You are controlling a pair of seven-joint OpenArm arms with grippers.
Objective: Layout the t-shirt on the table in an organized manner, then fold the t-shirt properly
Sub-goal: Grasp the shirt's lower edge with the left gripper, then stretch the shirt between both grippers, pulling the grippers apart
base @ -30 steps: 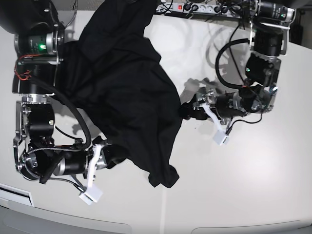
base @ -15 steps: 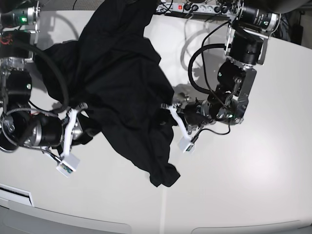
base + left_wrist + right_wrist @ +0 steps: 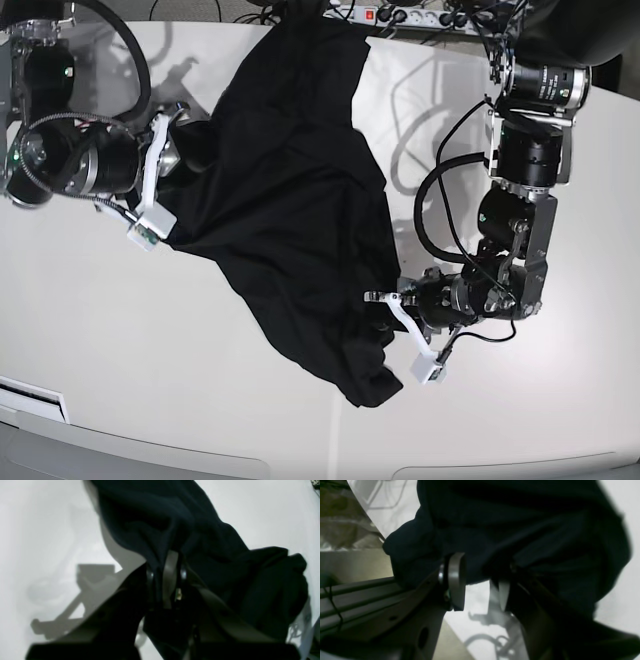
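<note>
Across the table [image 3: 560,400], my left gripper [image 3: 163,585] pinches the black shirt [image 3: 300,220]; my right [image 3: 482,587] hovers over it, fingers apart.

Black t-shirt [image 3: 290,200] — rumpled; on glossy table [image 3: 200,340]

The t-shirt [image 3: 300,215] is plain black all over. The bench [image 3: 260,400] is glossy off-white, with a grey edge [image 3: 130,462] at six o'clock. At twelve o'clock, a silvery strip [image 3: 425,17] carries small red dots.
</note>
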